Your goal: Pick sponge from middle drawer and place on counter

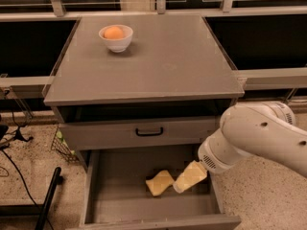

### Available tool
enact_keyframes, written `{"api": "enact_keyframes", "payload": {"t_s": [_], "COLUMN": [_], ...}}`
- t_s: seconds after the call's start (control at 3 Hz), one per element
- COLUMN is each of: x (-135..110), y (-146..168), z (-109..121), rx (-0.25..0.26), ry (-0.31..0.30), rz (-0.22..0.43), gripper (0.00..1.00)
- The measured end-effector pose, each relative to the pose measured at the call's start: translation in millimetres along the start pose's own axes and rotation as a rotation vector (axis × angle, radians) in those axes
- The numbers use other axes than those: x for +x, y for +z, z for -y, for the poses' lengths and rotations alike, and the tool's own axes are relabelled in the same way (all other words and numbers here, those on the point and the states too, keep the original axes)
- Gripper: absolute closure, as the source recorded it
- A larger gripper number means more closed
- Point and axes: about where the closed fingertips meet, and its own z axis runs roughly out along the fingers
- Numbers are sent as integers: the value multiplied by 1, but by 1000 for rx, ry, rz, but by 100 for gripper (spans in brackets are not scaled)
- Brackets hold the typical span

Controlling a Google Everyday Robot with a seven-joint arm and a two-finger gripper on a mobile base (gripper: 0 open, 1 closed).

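Note:
The pale yellow sponge (pixel 159 182) lies on the floor of the open middle drawer (pixel 120 195), near its centre. My gripper (pixel 186 179), with blocky pale yellow pads, reaches down into the drawer from the right. It sits just right of the sponge, almost touching its edge. The white arm (pixel 259 138) comes in from the right side. The grey counter (pixel 153 56) is the cabinet's top slab above.
A white bowl (pixel 116 37) holding an orange ball stands on the counter's back left. A shut drawer front with a black handle (pixel 149 132) sits above the open drawer. A black pole (pixel 48 200) and cables lie on the floor at left.

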Motion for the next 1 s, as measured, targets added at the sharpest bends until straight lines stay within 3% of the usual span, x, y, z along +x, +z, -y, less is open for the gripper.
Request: {"api": "enact_keyframes", "payload": {"t_s": [0.67, 1.0], "x": [2, 8], "y": [14, 42], "z": [-1, -8], "rx": [-15, -46], "ry": [19, 66], "rz": [6, 35], "gripper": [0, 0]}}
